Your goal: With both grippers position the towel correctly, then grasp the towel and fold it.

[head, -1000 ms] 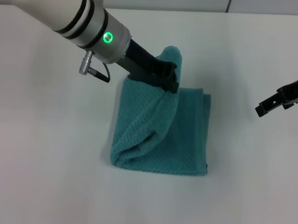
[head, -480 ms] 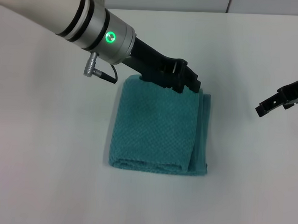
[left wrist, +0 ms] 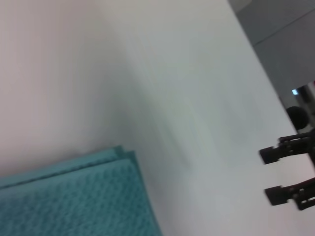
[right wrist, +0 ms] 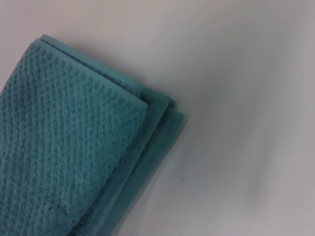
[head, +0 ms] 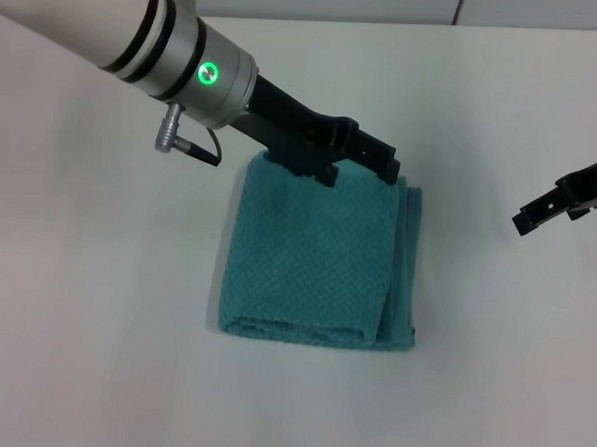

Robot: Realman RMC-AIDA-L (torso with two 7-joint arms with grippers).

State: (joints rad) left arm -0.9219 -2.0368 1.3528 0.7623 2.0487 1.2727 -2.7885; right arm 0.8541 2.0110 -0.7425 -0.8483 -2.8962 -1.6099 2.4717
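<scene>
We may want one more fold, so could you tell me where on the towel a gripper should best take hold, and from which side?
Probably the towel's right-hand edge, where the stacked layers show stepped, loose ends. The right gripper, open and hovering clear on that side, could come in low from the right to pinch all the layers.

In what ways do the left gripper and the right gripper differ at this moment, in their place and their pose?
The left gripper hangs over the far edge of the towel, while the right gripper waits off to the robot's right, over bare table and clear of the cloth. The left arm reaches in with its green ring light in view; of the right arm only the fingers show at the frame edge. Both are black, open and hold nothing.
</scene>
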